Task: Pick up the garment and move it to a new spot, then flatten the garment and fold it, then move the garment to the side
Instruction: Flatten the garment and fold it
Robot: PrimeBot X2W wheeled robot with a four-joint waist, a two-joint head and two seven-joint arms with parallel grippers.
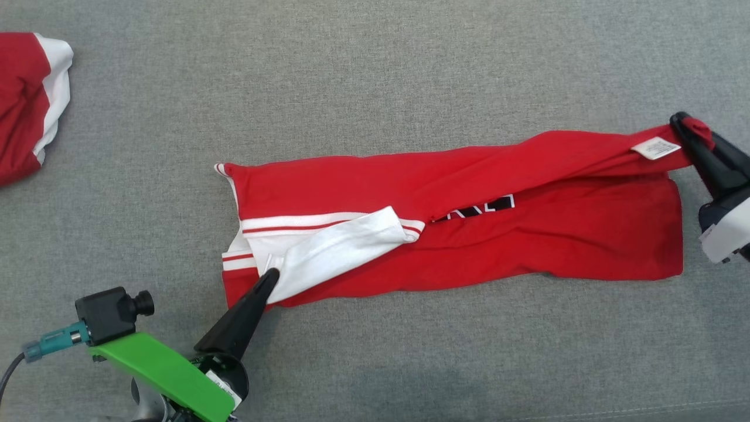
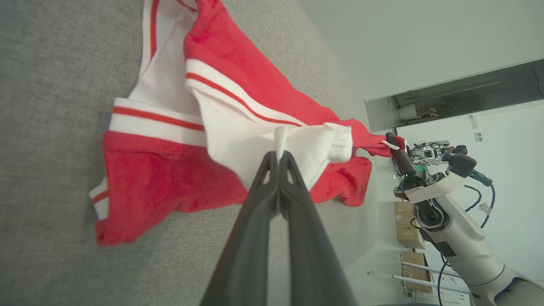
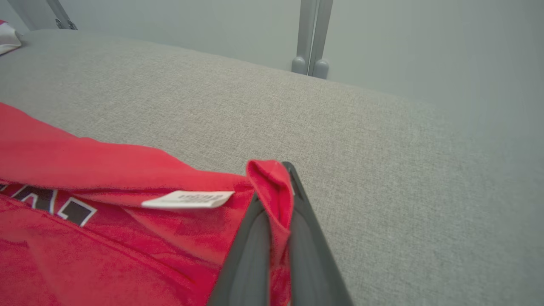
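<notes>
Folding is looking half done: the shirt (image 1: 469, 234) is lying lengthwise on the tabletop (image 1: 375, 88), the left hand (image 1: 270, 274) clamping its white sleeve (image 1: 340, 246) near left, the right hand (image 1: 681, 121) clamping the far-right hem corner (image 3: 272, 178); moving it aside is still waiting.

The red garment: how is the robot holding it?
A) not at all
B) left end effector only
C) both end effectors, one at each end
C: the left end effector pinches white fabric at one end of the garment, the right end effector a red corner at the other.
</notes>
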